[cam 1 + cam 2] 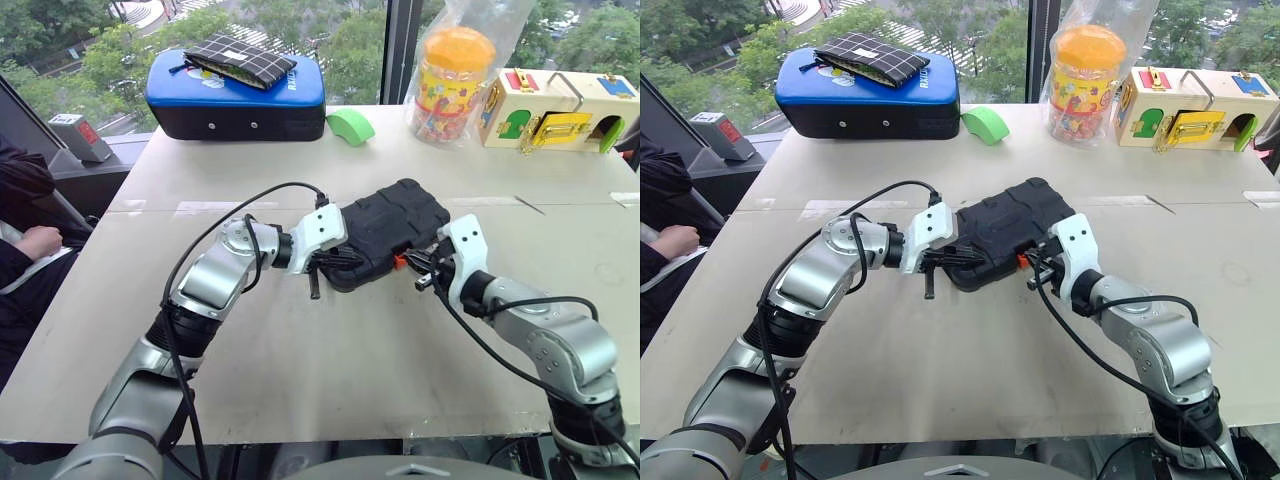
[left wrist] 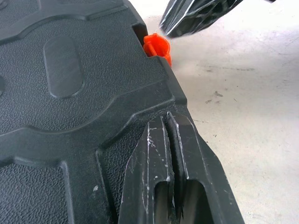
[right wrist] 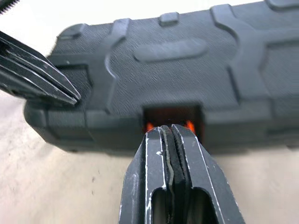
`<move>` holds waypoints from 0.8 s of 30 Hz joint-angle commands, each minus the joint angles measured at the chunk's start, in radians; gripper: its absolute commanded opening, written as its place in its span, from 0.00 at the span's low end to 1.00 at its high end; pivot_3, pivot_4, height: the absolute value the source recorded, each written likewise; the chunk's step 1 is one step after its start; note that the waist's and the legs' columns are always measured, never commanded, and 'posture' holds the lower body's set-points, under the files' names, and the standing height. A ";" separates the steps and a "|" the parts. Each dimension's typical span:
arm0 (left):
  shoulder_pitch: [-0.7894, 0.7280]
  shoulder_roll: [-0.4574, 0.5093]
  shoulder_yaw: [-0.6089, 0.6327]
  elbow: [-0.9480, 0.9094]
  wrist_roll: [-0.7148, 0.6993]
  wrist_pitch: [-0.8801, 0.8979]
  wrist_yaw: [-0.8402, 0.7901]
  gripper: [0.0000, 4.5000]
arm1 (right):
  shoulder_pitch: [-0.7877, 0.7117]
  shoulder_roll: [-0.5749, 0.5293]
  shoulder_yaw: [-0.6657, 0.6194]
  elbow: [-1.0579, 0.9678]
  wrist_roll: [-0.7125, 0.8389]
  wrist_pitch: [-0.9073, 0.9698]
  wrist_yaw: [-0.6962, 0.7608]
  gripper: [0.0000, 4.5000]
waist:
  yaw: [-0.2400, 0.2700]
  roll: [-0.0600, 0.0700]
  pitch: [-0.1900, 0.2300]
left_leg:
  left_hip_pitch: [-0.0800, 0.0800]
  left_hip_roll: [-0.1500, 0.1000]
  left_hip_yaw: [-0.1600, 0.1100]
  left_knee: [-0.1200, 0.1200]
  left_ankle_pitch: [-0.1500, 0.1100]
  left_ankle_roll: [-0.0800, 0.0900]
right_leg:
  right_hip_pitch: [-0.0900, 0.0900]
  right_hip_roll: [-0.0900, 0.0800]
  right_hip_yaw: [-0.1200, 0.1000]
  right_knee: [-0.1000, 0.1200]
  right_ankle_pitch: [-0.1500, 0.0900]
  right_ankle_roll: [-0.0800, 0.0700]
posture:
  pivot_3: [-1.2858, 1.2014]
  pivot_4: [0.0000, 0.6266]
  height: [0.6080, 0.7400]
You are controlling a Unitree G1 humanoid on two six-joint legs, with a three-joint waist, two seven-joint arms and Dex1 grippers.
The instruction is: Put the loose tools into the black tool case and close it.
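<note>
The black tool case point(image 1: 390, 225) lies closed on the table, ribbed shell up, with its orange latch point(image 1: 399, 261) on the near edge. My left gripper point(image 1: 345, 262) is shut, and its fingertips point(image 2: 161, 126) rest on the lid's near corner, left of the latch. From the right, my right gripper point(image 1: 413, 265) is shut with its tips point(image 3: 159, 135) just short of the orange latch point(image 3: 149, 126) in its recess. In the left wrist view the right gripper point(image 2: 187, 21) hovers just beyond the latch point(image 2: 156, 46). The loose tools are out of view.
A blue-topped case point(image 1: 235, 95) with a chequered pouch point(image 1: 240, 60) sits at the back left. A green object point(image 1: 350, 125), a bagged orange-lidded jar point(image 1: 452, 80) and a wooden latch box point(image 1: 560, 110) line the back. A person's hand point(image 1: 40, 240) rests beside the table's left edge.
</note>
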 commanded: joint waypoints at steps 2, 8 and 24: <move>0.055 0.008 -0.089 0.051 0.053 0.056 -0.013 0.01 | 0.024 -0.012 -0.007 -0.031 -0.004 0.021 -0.009 0.00 | 0.000 0.000 0.000 | 0.000 0.000 0.000 0.000 0.000 0.000 | 0.000 0.000 0.000 0.000 0.000 0.000 | 0.52 0.24 1.00; 0.052 0.009 -0.095 0.056 0.057 0.053 -0.021 0.01 | -0.049 0.010 0.050 0.067 -0.051 -0.020 0.004 0.00 | -0.001 0.000 0.000 | 0.000 0.000 0.001 0.000 0.000 0.000 | 0.000 0.000 0.000 0.000 0.000 0.000 | 0.52 0.24 1.00; 0.133 -0.090 0.080 0.004 -0.047 -0.028 0.085 0.01 | -0.002 -0.034 0.036 0.031 -0.101 -0.266 0.154 0.00 | -0.006 0.001 0.000 | 0.001 0.000 0.002 0.000 0.000 0.000 | 0.000 0.000 0.003 0.001 0.000 0.000 | 0.52 0.24 1.00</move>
